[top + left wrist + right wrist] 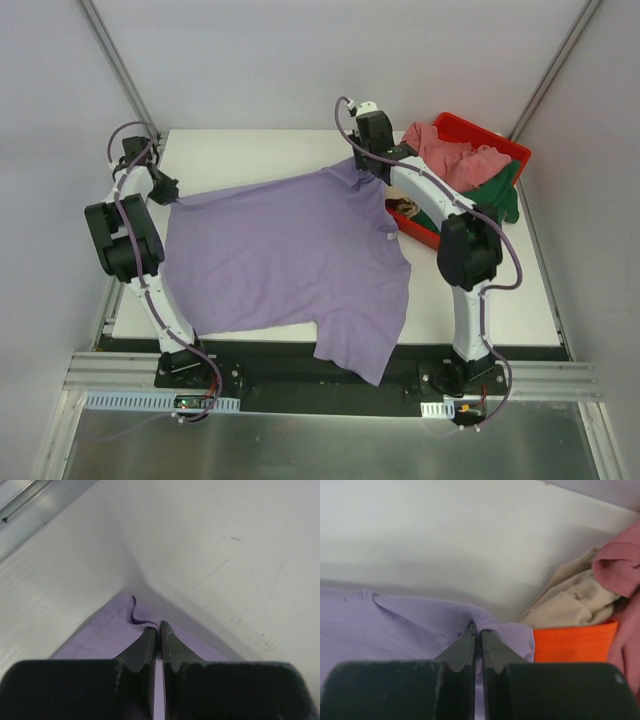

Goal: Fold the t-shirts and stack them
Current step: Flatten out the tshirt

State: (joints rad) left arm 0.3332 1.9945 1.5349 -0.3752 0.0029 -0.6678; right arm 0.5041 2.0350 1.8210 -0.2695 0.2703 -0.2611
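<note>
Left arm (125,240), right arm (467,250) outstretched — jaws clamped.

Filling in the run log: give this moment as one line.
phase: purple shirt spread on table | left gripper: shut on purple shirt | right gripper: shut on purple shirt | red bin: pink shirt, green shirt

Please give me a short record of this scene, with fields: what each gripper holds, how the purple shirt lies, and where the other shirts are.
left gripper: shut on the far left edge of the lavender t-shirt
right gripper: shut on the same shirt's far right edge
lavender t-shirt: spread open on the table, not folded; one part hangs over the near edge
red bin: far right of the table
other shirts: pink t-shirt, green t-shirt and beige t-shirt heaped in the bin, unfolded
folded stack: none visible
</note>
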